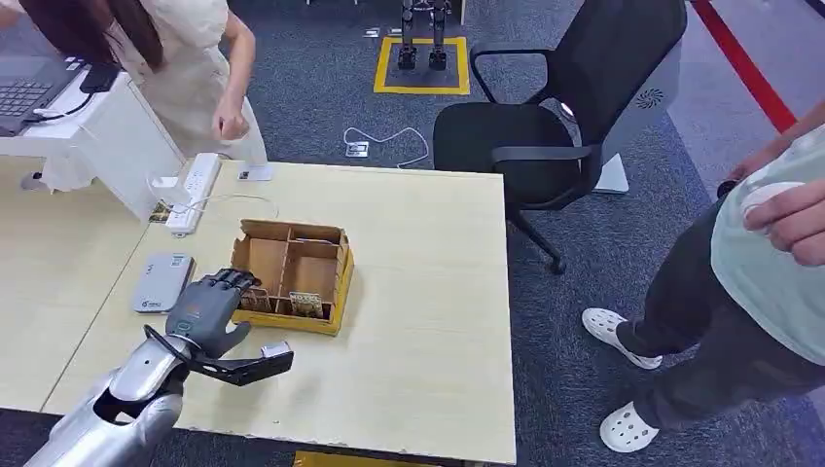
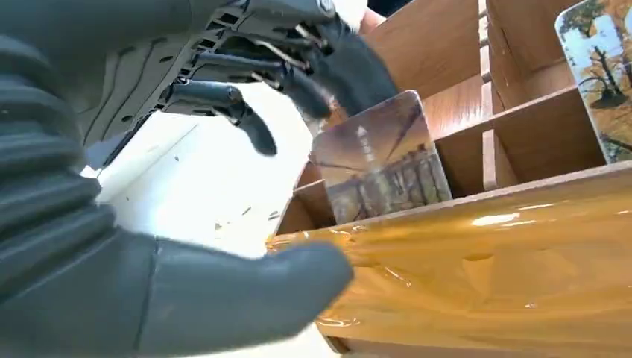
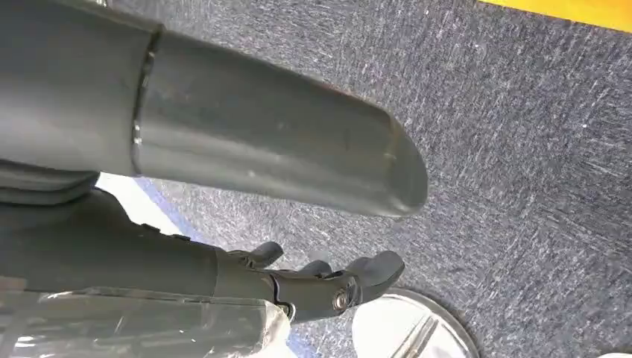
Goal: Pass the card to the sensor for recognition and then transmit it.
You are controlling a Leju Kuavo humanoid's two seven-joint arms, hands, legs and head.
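In the head view, the left hand [image 1: 209, 309] sits in the lower left of the frame, at the left side of a divided cardboard box [image 1: 292, 275] that stands on the pale wooden table [image 1: 428, 292]. Its fingers reach over the box's near-left compartment, where a card [image 1: 255, 302] stands on edge; a second card [image 1: 305, 305] stands in the next compartment to the right. Left of the hand, a flat grey card sensor [image 1: 162, 281] lies on the table, apart from the box. A white power strip [image 1: 193, 192] lies further up the frame. A black office chair [image 1: 555, 107] stands past the table's far right corner, one person [image 1: 199, 68] bends at the upper left, and another [image 1: 749, 282] stands at the right edge.

In the left wrist view, the dark fingers [image 2: 328, 63] are spread and curved over the top edge of the card [image 2: 380, 158], fingertips at or just short of it (contact is hard to judge), while the thick thumb [image 2: 246, 298] lies apart in the lower left beside the box's yellow taped wall [image 2: 507, 261]. The hand grips nothing yet. The second card [image 2: 600, 78] shows at the upper right.

In the right wrist view, the right hand [image 3: 313, 287] hangs over grey carpet [image 3: 522, 134], its fingers loosely curled with nothing in them.
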